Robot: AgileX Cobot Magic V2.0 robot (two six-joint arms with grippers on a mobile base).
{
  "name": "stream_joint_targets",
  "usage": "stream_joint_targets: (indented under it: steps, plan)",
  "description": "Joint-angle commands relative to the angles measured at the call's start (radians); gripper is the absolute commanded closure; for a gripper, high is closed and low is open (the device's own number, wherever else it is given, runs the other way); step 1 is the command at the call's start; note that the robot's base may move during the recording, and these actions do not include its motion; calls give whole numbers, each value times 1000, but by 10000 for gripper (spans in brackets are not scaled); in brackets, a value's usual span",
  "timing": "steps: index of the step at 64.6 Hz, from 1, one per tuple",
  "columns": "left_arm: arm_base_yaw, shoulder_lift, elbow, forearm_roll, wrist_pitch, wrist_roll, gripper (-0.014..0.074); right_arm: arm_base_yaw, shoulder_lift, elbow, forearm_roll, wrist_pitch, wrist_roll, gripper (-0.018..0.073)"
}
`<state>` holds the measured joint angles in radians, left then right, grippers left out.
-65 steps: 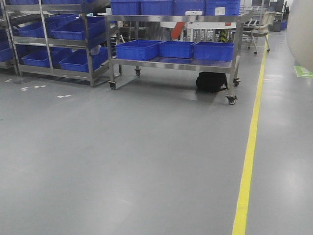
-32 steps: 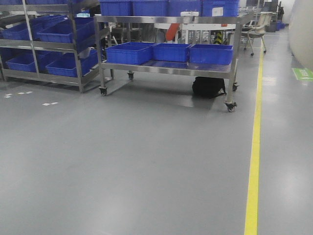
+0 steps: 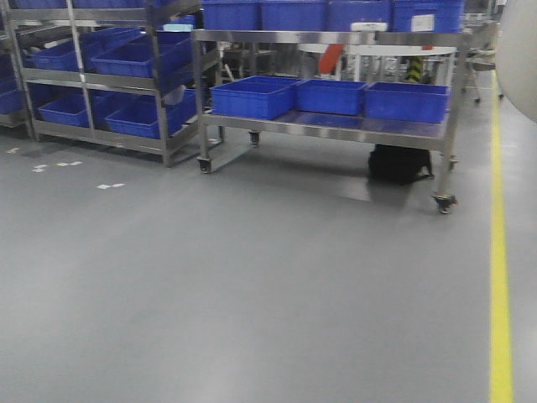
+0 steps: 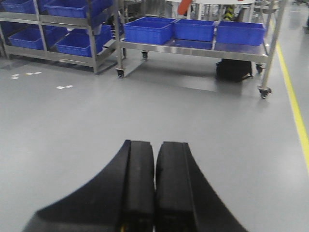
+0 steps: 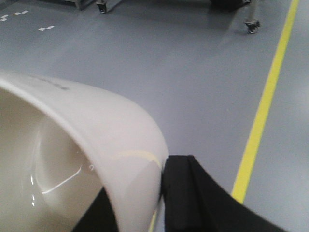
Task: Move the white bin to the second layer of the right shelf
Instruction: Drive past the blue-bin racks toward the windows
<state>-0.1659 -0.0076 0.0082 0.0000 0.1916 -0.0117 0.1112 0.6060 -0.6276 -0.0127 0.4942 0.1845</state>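
My right gripper point(image 5: 140, 180) is shut on the wall of the white bin point(image 5: 96, 125). One finger is inside the tub and the other finger point(image 5: 181, 183) is pressed against the outside. The glossy cream bin hangs above the grey floor, with its mouth toward the wrist camera. Its blurred edge also shows at the top right of the front view point(image 3: 522, 59). My left gripper point(image 4: 155, 145) is shut and empty, held above bare floor. No roller-lane shelf level shows plainly; the racks in view carry blue crates.
A wheeled steel cart point(image 3: 336, 126) stands ahead with blue crates point(image 3: 252, 96) on its lower and top levels. A black bag point(image 3: 398, 164) lies under it. A steel rack point(image 3: 159, 84) of blue crates stands at the left. A yellow floor line point(image 3: 501, 277) runs along the right.
The front view has swung: the cart and rack slid left, then right in the frame, and now look slightly closer. The yellow line now sits nearer the right edge.
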Motion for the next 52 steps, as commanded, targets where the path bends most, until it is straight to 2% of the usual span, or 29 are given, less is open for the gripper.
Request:
stream_joint_targets:
  steps: [1, 52]
  plan:
    - [-7, -15, 27, 0, -91, -7, 512, -7, 1, -30, -3, -93, -1, 507]
    - [-7, -15, 27, 0, -91, -7, 512, -7, 1, -30, -3, -92, -1, 507]
